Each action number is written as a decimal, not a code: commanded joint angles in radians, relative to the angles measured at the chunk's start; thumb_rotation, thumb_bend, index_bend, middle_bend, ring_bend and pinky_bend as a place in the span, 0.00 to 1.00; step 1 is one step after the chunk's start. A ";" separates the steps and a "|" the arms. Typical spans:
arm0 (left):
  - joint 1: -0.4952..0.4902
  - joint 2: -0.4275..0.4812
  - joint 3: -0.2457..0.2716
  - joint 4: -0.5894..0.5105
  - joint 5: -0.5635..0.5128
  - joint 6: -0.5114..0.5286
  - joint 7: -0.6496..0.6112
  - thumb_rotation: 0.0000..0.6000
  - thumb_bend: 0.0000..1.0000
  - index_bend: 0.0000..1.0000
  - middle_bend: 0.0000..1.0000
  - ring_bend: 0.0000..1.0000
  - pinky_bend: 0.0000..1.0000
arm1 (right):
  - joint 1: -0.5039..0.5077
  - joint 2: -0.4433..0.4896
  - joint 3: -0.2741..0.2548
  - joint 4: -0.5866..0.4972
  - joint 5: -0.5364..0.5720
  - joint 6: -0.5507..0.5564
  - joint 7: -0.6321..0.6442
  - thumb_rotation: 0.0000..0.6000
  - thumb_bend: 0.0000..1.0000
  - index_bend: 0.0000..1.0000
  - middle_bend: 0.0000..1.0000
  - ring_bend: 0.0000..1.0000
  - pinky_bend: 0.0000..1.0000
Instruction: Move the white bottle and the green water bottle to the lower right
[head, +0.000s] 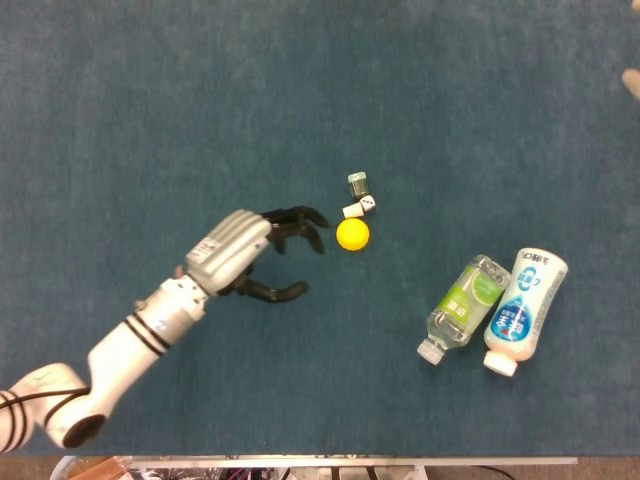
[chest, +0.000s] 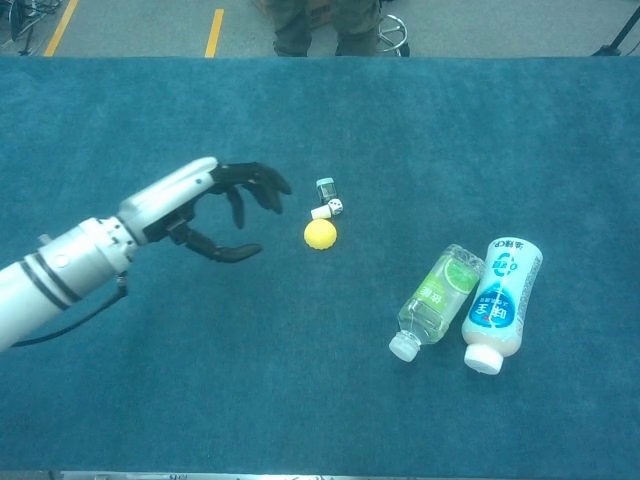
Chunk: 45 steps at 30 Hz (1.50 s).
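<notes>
The white bottle (head: 526, 311) and the green water bottle (head: 463, 308) are seen lying on their sides, touching along their lengths, caps turned toward the near edge of the tabletop (head: 150, 100). Both are well apart from the fingers (head: 296, 222) of the left hand (head: 243, 257), off to that hand's right and nearer the robot, and neither is gripped. This placement is judged to be the lower right already, so little of the task seems left.

The left hand is held open, fingers apart and curved, with nothing in them. Just beyond the fingertips lies a yellow ball (head: 352, 234), and past it a small pale-capped vial (head: 358, 184) with two white pieces, probably dice (head: 359, 207).

Only a pale tip at the far right edge of the head view may belong to the right hand (head: 632, 82); its state cannot be told.
</notes>
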 joint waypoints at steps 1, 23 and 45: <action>-0.030 -0.039 -0.013 0.019 -0.004 -0.008 -0.012 1.00 0.26 0.38 0.25 0.31 0.49 | 0.020 0.010 0.035 0.016 0.018 -0.010 0.020 1.00 0.00 0.38 0.33 0.27 0.47; -0.095 -0.293 -0.078 0.215 -0.164 -0.063 -0.024 1.00 0.38 0.35 0.22 0.28 0.49 | 0.008 0.042 0.092 -0.004 0.039 0.028 0.053 1.00 0.00 0.41 0.35 0.27 0.47; -0.122 -0.401 -0.064 0.313 -0.217 -0.135 -0.016 1.00 0.38 0.33 0.19 0.26 0.48 | -0.014 0.046 0.096 -0.017 0.037 0.050 0.057 1.00 0.00 0.41 0.35 0.27 0.47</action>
